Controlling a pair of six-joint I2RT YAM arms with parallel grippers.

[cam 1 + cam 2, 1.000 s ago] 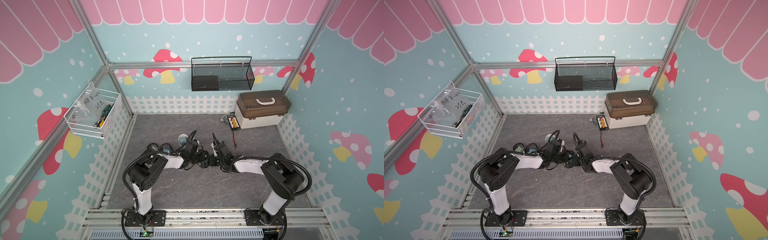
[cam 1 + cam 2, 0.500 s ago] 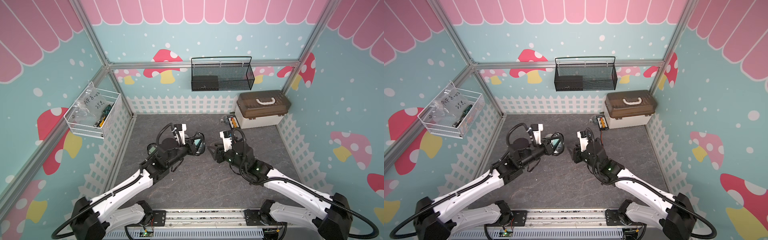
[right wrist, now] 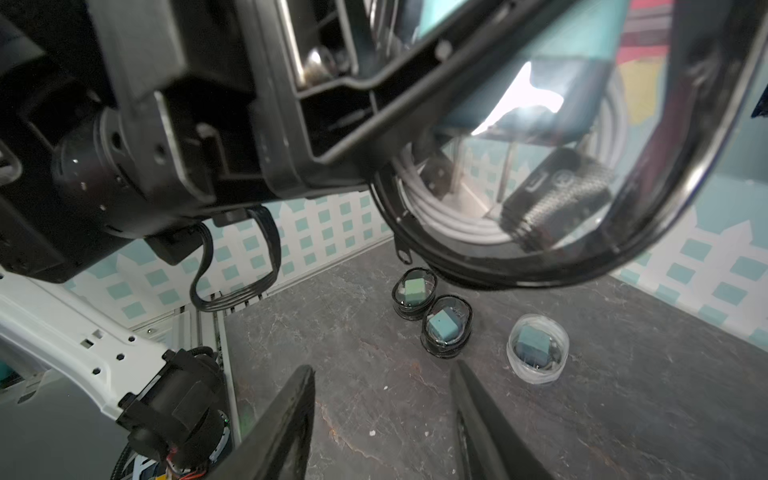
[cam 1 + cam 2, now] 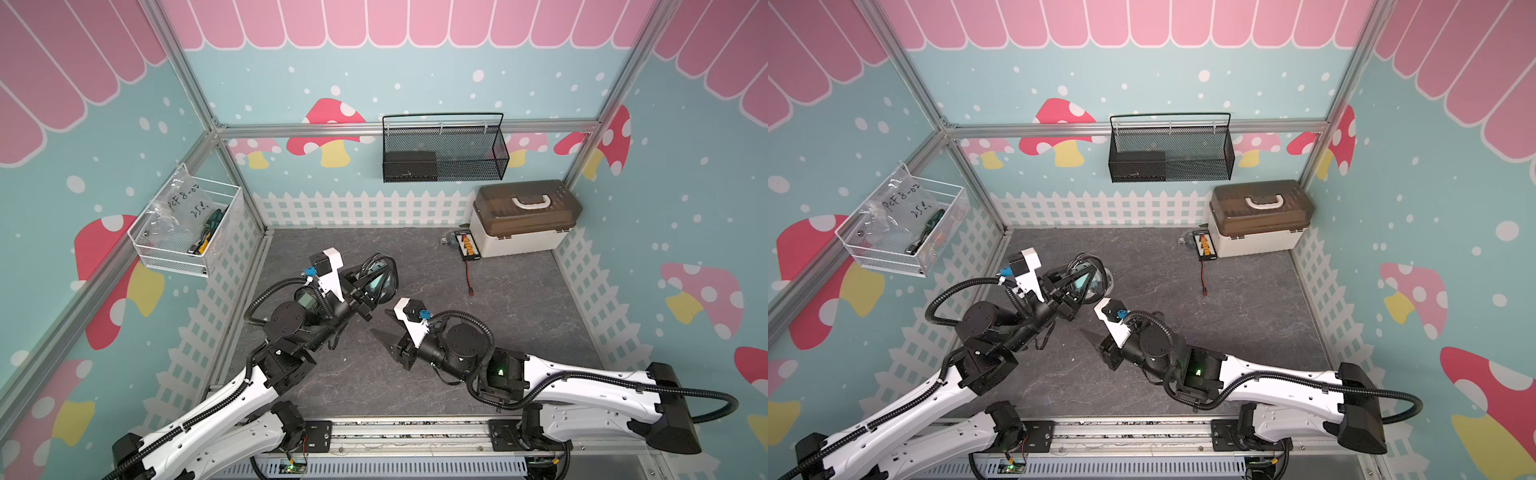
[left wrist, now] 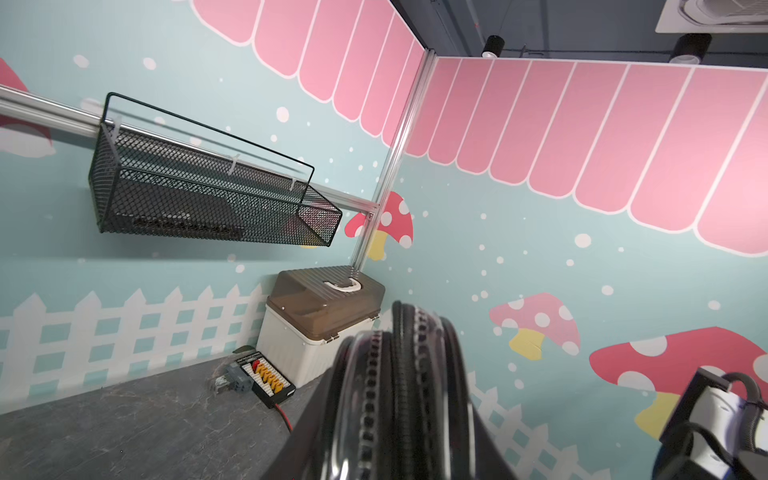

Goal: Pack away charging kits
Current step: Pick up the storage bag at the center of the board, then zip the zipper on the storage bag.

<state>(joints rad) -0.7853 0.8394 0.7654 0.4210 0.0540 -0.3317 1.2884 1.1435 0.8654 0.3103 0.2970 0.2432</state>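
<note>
Up off the desk [image 4: 519, 332], the held pouch [image 3: 540, 187], black-rimmed, is pinched by the left end effector [image 4: 368, 289]; a coiled white cable [image 3: 440, 216] shows through its clear window. Three others lie on the desk: a black-rimmed pouch [image 3: 414, 293] touching a second black-rimmed pouch [image 3: 446, 326], and a clear pouch [image 3: 537, 347] just beside them, each holding a teal cube charger [image 3: 440, 324]. The right end effector [image 3: 380, 365] hangs with jaws spread, pinching nothing. On the back wall a black mesh basket [image 4: 442, 153] holds a dark box [image 4: 409, 164]; the white wire basket [image 4: 187, 249] holds a plastic bag [image 4: 178, 208]. The beige box [image 4: 523, 241] is shut.
</note>
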